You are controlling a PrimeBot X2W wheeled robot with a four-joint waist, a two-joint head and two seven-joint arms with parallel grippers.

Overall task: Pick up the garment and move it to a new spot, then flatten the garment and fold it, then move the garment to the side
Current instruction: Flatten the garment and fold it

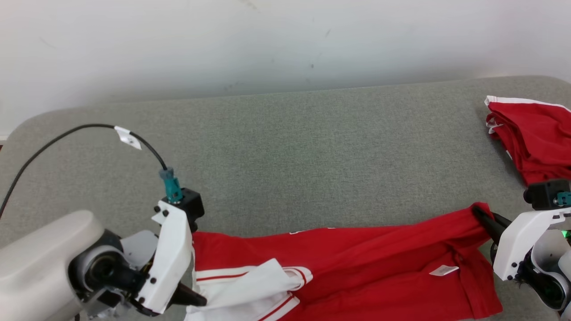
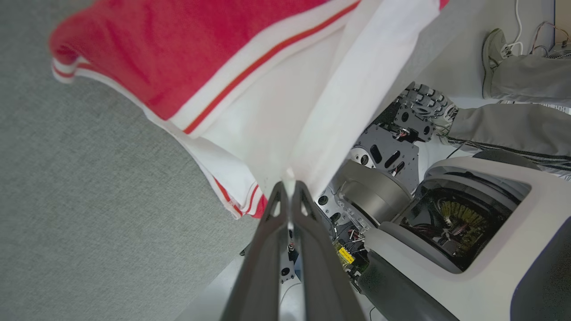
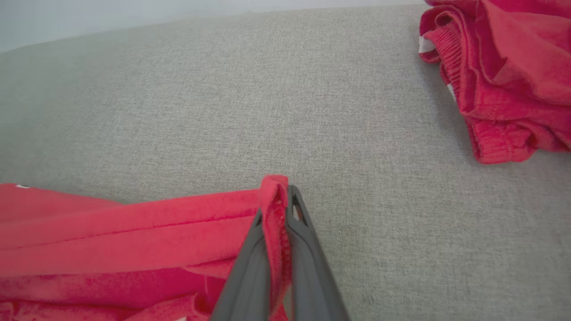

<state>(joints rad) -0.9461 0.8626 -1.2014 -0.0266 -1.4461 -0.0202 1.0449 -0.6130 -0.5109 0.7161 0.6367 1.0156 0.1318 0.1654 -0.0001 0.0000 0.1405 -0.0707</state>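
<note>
Garment (image 1: 357, 263), red and white, stretched across the lower frame at the near edge of the grey surface (image 1: 285, 147); left tool (image 2: 289, 189) clamped on white cloth, right tool (image 3: 279, 200) clamped on red hem; risk: thin pinches slipping under tension, dropping a corner.

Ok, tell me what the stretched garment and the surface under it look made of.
The garment: soft knit cloth, perhaps cotton jersey, matte red with white panels; it drapes and bunches in the right gripper. The surface: grey woven or felt-like covering, matte, with a visible flecked weave.
</note>
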